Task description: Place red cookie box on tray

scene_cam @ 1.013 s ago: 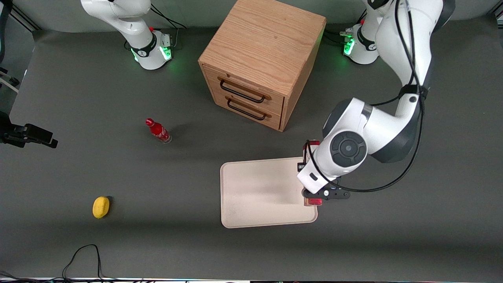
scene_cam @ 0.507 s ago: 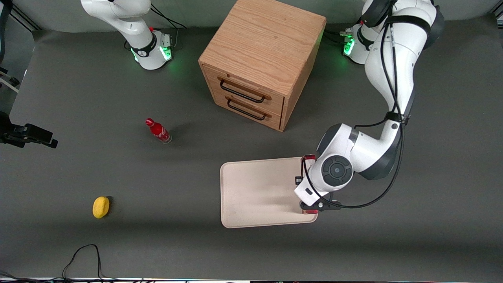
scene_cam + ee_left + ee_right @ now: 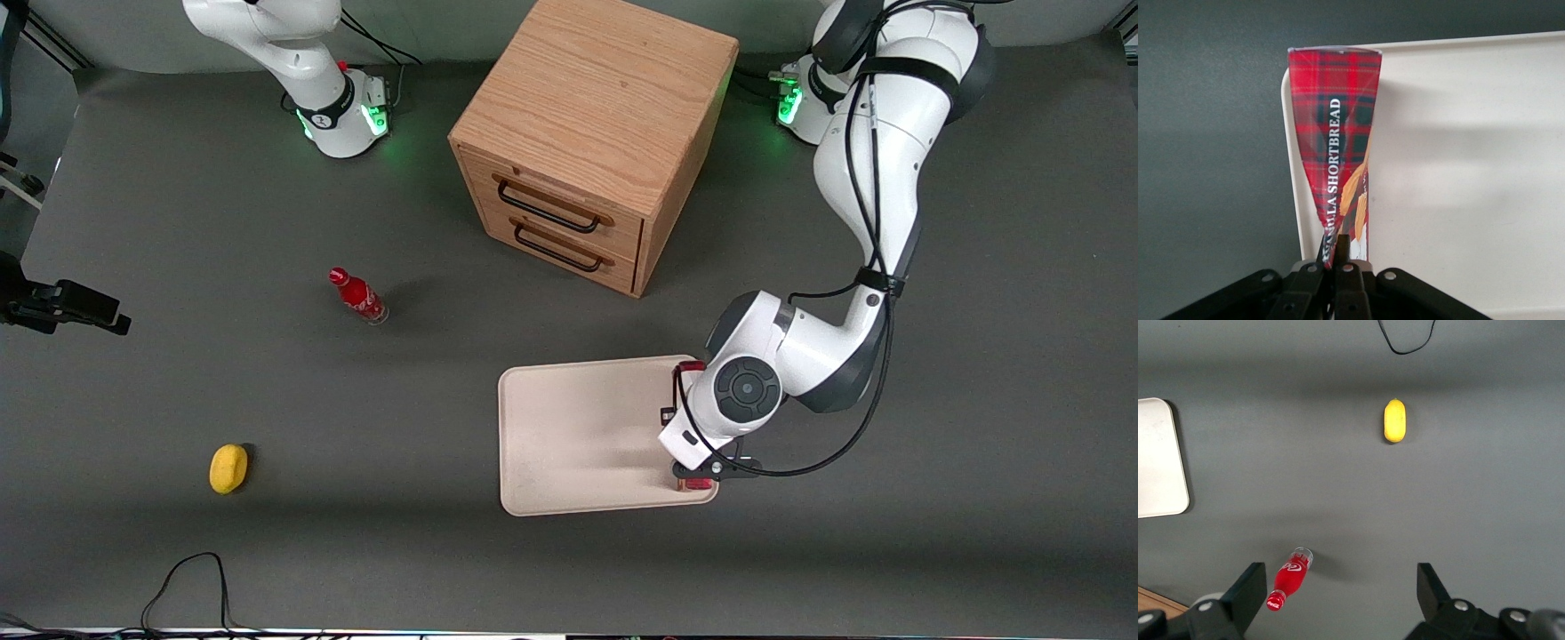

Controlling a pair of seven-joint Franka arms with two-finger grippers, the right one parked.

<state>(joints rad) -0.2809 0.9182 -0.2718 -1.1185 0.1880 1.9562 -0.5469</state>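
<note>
The tool (image 3: 1335, 257), clamped on the red cookie box (image 3: 1333, 143), holds it along the tray (image 3: 1458, 173) edge nearest the working arm's end of the worktop; placement appears under way, release judged next.

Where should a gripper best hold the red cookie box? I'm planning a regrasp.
Across its narrow faces near the middle, from above: the gripper holds the red cookie box that way now, over the tray edge. The long, slim shape suits it.
</note>
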